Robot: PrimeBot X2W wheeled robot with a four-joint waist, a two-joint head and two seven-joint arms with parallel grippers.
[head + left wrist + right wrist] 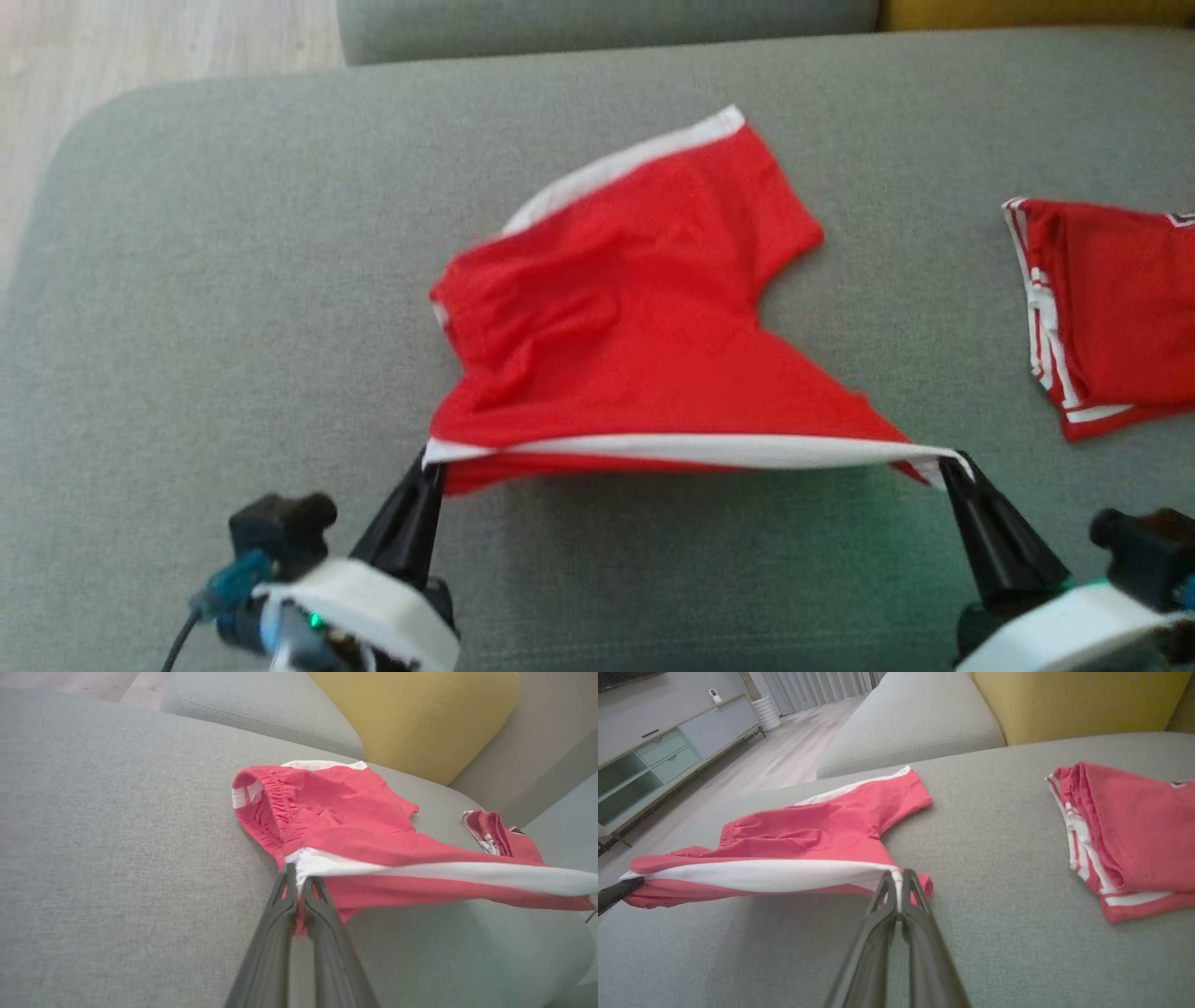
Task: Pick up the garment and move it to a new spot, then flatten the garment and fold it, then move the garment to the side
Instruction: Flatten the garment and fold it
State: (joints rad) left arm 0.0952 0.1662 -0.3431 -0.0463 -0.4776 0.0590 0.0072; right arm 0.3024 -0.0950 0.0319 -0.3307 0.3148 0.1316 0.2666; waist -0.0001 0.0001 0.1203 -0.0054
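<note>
Grey sofa cushion (233, 280) spreads beneath everything. Nearest, the left gripper (431, 464) and the right gripper (952, 464) are each clenched on one end of the white side stripe (709, 450) of the red shorts (635, 308). They hold that edge taut just above the seat, while the rest lies rumpled beyond. Both pinches look shallow, so spreading the arms wider could slip a corner free, and dragging may bunch the trailing leg. Farther right lies a folded red garment (1120, 308), close enough to snag.
</note>
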